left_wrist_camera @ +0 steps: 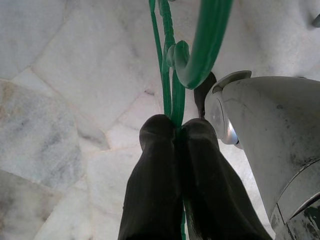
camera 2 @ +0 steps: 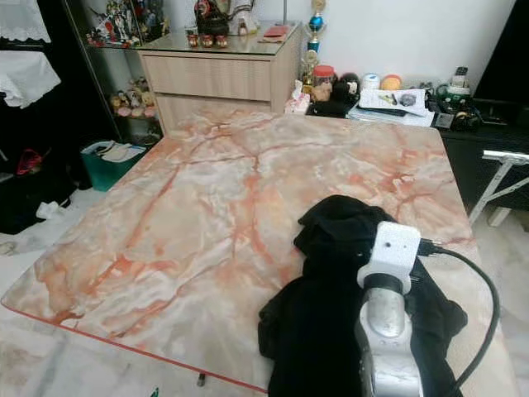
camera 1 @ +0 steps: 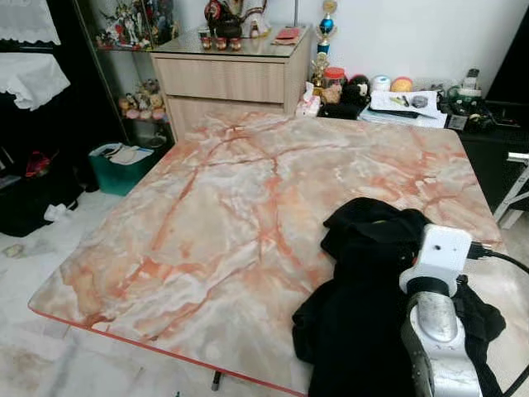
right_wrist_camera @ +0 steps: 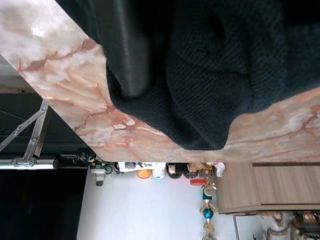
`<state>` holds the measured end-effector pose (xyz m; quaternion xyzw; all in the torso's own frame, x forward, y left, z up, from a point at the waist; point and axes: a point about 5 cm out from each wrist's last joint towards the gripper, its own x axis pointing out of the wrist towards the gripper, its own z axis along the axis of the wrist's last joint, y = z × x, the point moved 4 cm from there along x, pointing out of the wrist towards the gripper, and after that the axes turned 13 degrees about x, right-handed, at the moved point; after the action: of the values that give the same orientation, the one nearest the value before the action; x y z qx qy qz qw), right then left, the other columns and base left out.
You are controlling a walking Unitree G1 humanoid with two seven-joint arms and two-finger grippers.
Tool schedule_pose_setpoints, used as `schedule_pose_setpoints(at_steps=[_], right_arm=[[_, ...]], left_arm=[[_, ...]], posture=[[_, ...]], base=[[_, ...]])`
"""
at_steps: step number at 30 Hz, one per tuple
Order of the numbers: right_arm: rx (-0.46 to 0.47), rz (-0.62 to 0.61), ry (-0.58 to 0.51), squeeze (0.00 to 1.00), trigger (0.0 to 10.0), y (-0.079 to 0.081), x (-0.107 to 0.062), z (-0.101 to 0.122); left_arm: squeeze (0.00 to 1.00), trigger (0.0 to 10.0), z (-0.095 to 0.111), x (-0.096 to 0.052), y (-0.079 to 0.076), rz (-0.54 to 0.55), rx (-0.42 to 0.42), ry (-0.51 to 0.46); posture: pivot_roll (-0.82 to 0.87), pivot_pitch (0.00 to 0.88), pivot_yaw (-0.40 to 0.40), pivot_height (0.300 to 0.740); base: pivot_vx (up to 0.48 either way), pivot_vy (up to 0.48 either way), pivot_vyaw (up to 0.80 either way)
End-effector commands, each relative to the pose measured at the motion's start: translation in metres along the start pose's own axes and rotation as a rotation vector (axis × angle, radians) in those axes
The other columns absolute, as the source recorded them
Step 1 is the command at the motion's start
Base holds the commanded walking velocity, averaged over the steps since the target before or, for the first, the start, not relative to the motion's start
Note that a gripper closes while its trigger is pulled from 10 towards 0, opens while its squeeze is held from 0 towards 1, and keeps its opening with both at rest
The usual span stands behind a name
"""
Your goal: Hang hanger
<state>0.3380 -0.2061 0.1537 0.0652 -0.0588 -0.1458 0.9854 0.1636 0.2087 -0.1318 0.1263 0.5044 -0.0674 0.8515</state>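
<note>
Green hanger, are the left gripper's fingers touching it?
Touching. The left wrist view shows both black fingers pressed together on the green hanger, no gap.

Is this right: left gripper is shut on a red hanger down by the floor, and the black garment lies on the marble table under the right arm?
Not quite. The hanger is green, not red; the left wrist view shows it pinched between the left gripper fingers above the floor. The rest holds: the black garment lies on the marble table under the right arm.
</note>
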Motion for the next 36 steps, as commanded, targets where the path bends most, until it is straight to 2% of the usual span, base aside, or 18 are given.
schedule_pose_setpoints(at_steps=[1, 11, 20, 23, 25, 31, 32, 33, 34, 35, 36], right_arm=[[0.009, -0.003, -0.001, 1.00, 10.0, 0.002, -0.002, 0.003], [-0.014, -0.005, 0.032, 1.00, 10.0, 0.002, -0.007, -0.002], [-0.056, 0.026, 0.119, 1.00, 10.0, -0.007, -0.025, -0.017], [-0.056, 0.039, 0.109, 1.00, 10.0, -0.008, -0.028, -0.016], [-0.024, 0.063, 0.063, 1.00, 10.0, -0.004, -0.030, -0.008], [0.004, 0.088, 0.037, 1.00, 10.0, 0.004, -0.033, -0.003], [0.000, 0.084, 0.039, 0.81, 10.0, 0.004, -0.033, -0.003], [-0.002, 0.081, 0.040, 0.81, 10.0, 0.004, -0.033, -0.004], [-0.003, 0.078, 0.042, 0.24, 10.0, 0.005, -0.033, -0.004], [-0.002, 0.078, 0.042, 0.24, 10.0, 0.005, -0.033, -0.004], [-0.001, 0.076, 0.042, 0.00, 10.0, 0.005, -0.033, -0.004]], left_arm=[[0.00, 10.0, -0.011, -0.001, -0.008, -0.032, 0.014, 0.041], [0.00, 10.0, -0.011, -0.001, -0.008, -0.034, 0.018, 0.045], [0.00, 10.0, -0.011, -0.001, -0.009, -0.035, 0.016, 0.045], [0.00, 10.0, -0.011, -0.001, -0.009, -0.035, 0.017, 0.046], [0.00, 10.0, -0.011, -0.001, -0.008, -0.035, 0.018, 0.046], [0.00, 10.0, -0.011, -0.001, -0.008, -0.035, 0.018, 0.043], [0.00, 10.0, -0.011, -0.001, -0.008, -0.035, 0.019, 0.043], [0.00, 10.0, -0.011, -0.001, -0.008, -0.035, 0.019, 0.043], [0.00, 10.0, -0.011, -0.001, -0.008, -0.035, 0.020, 0.043], [0.00, 10.0, -0.011, -0.001, -0.008, -0.034, 0.020, 0.043], [0.00, 10.0, -0.011, -0.001, -0.008, -0.034, 0.018, 0.043]], posture=[[0.06, 0.079, 0.054, 0.740], [0.07, 0.086, 0.047, 0.740], [0.07, 0.090, 0.042, 0.740], [0.06, 0.090, 0.042, 0.740], [0.06, 0.089, 0.042, 0.740], [0.06, 0.089, 0.042, 0.740], [0.06, 0.089, 0.042, 0.740], [0.06, 0.089, 0.042, 0.740], [0.06, 0.087, 0.043, 0.740], [0.06, 0.087, 0.043, 0.740], [0.06, 0.087, 0.043, 0.740]], base=[[0.000, 0.000, 0.00], [0.000, 0.000, 0.00], [0.000, 0.000, 0.00], [0.000, 0.000, 0.00], [0.000, 0.000, 0.00], [0.000, 0.000, 0.00], [0.000, 0.000, 0.00], [0.000, 0.000, 0.00], [0.000, 0.000, 0.00], [0.000, 0.000, 0.00], [0.000, 0.000, 0.00]])
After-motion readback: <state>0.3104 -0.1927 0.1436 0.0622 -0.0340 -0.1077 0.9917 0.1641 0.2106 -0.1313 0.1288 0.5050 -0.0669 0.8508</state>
